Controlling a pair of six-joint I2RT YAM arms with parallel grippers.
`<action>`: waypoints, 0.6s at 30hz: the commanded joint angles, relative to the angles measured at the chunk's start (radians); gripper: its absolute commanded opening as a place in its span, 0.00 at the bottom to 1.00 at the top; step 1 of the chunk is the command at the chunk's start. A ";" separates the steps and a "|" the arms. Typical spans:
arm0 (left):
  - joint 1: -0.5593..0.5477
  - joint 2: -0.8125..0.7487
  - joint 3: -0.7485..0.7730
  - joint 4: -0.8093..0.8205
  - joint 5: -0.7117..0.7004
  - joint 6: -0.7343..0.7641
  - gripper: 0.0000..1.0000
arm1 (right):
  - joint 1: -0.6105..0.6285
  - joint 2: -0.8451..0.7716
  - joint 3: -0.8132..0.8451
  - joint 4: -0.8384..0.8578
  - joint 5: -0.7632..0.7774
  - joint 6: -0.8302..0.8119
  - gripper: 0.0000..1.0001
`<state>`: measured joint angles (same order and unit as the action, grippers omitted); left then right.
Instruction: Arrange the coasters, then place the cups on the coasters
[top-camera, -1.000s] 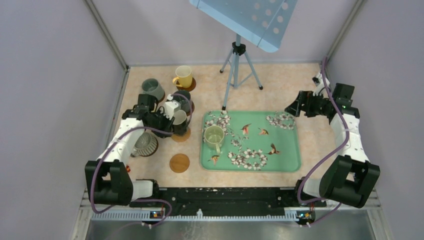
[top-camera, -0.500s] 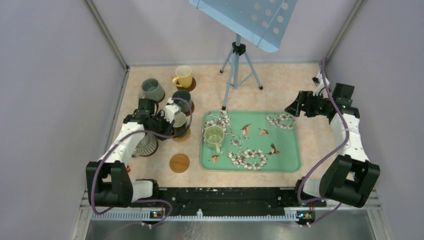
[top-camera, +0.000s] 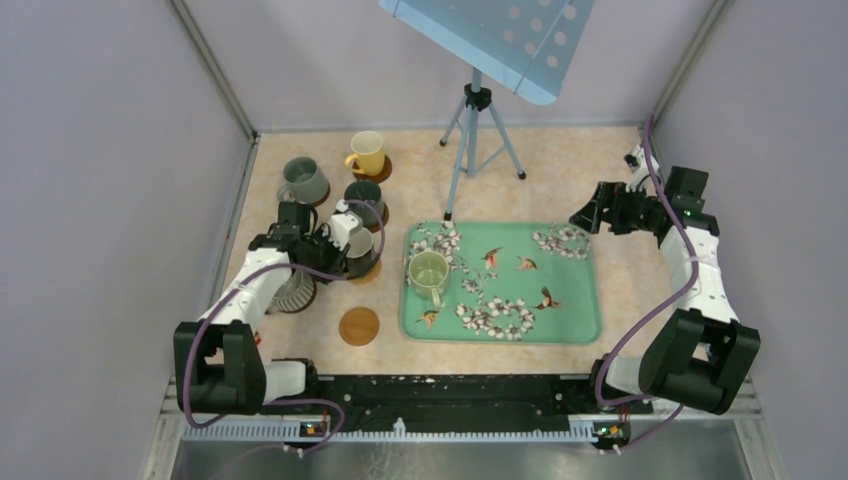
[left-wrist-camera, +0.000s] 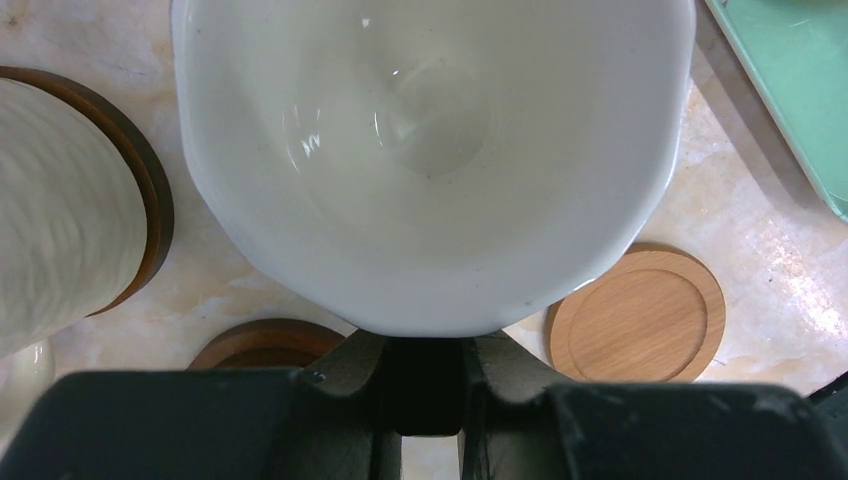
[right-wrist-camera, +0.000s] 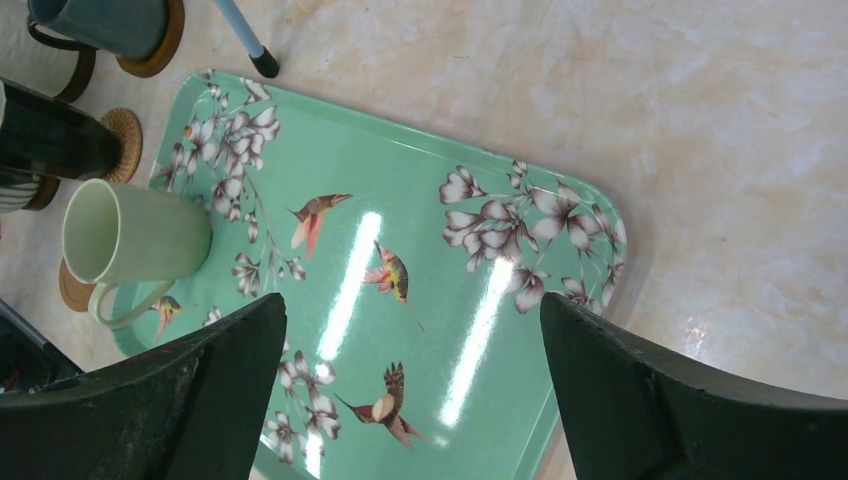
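Observation:
My left gripper is shut on the handle of the black cup with a white inside. That cup's bowl fills the left wrist view, and a dark coaster shows partly beneath it. A bare light coaster lies beside it, near the front in the top view. The ribbed grey cup stands on a coaster. Yellow, grey and dark green cups stand on coasters behind. A pale green cup stands on the tray. My right gripper hangs open over the tray's far right corner.
The green floral tray lies in the middle of the table. A tripod holding a blue panel stands behind it. Walls close in on the left, right and back.
My left arm has drawn in slightly with the black cup, which now covers more of the coaster under it. The right arm has not moved.

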<state>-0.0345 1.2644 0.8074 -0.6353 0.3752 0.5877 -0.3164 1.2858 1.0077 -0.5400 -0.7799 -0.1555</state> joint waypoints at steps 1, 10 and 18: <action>0.005 -0.044 0.000 0.092 0.023 0.022 0.03 | 0.006 0.001 0.004 0.019 -0.019 -0.007 0.96; 0.005 -0.066 -0.029 0.104 0.014 0.037 0.11 | 0.005 0.001 0.004 0.018 -0.021 -0.007 0.96; 0.007 -0.059 -0.015 0.062 0.009 0.046 0.49 | 0.005 0.000 0.006 0.016 -0.021 -0.009 0.96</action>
<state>-0.0334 1.2381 0.7753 -0.5949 0.3687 0.6250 -0.3164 1.2858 1.0077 -0.5400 -0.7803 -0.1555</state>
